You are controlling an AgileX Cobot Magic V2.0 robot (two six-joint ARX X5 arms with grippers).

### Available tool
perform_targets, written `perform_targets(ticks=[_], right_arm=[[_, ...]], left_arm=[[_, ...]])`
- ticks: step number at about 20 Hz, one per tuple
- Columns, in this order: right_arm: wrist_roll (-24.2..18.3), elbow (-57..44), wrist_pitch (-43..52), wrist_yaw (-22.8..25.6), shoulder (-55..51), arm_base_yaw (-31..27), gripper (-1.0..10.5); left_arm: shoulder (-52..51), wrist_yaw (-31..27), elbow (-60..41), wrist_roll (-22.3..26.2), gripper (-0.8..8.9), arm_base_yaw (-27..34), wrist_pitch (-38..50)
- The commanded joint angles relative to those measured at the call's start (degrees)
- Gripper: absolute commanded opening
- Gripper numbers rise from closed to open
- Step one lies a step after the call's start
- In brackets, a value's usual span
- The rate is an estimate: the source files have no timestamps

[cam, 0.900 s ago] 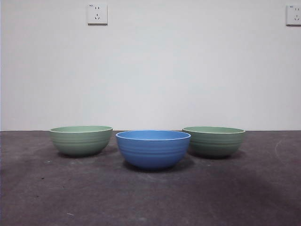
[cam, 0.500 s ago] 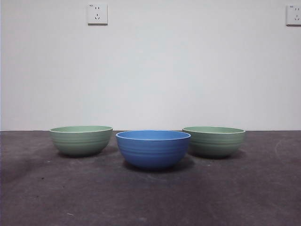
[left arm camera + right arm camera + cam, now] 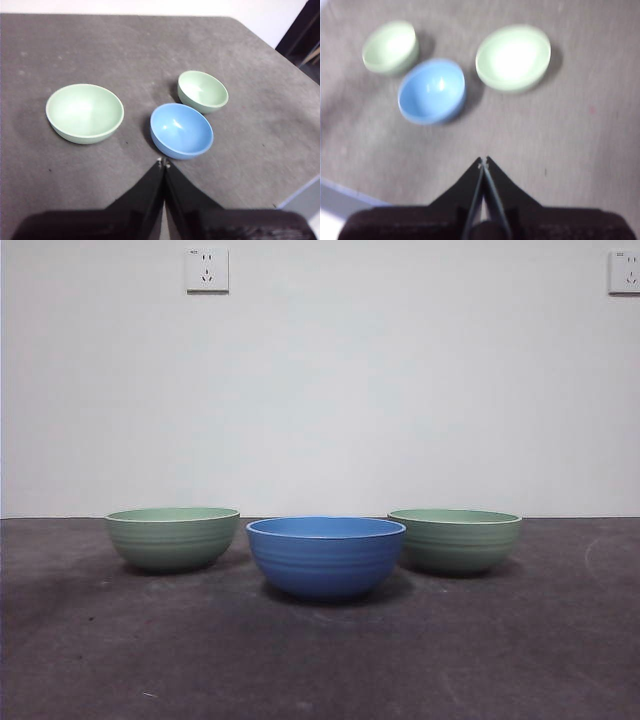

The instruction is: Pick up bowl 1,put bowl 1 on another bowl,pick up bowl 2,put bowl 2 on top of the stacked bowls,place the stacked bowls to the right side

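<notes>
On the tabletop (image 3: 320, 660) your blue bowl (image 3: 325, 557) and both green bowls (image 3: 172, 538) (image 3: 455, 540) haven't moved; both claws (image 3: 163, 162) (image 3: 483, 161) hang clenched, so nothing's begun.

Three bowls stand on the tabletop (image 3: 320, 660): one blue bowl (image 3: 325, 557) in the middle, nearest, and two pale green bowls, one to the left (image 3: 172, 538) and one to the right (image 3: 455, 540). Two wall sockets are on the far wall, one left (image 3: 207, 270), one right (image 3: 624, 272).
</notes>
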Motion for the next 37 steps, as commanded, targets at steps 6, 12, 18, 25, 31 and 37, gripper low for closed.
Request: perform_targets(ticks=[6,12,18,25,31,37], right_arm=[[-0.5,0.2,-3.1,0.1,0.3,0.1,0.7],[2.0,0.2,-3.2,0.1,1.9,0.1,4.8],[3.0,0.2,-3.4,0.3,4.5,0.1,4.8],[8.6,0.2,8.6,0.4,15.4,0.1,4.8],[10.7,0.2,21.8,0.4,31.3,0.1,4.7],[16.4,0.6,37.3,0.7,47.0,0.5,4.7]], left_arm=[[1.4,2.1,1.2,2.8,0.17,0.1,-6.1],[2.2,2.3,1.2,1.0,5.10,0.0,-6.6],[3.0,2.0,1.2,1.0,5.08,0.1,-6.8],[3.0,2.0,1.2,1.0,5.08,0.1,-6.5],[3.0,2.1,1.2,1.0,5.08,0.0,-6.5],[3.0,2.1,1.2,1.0,5.08,0.0,-6.5]])
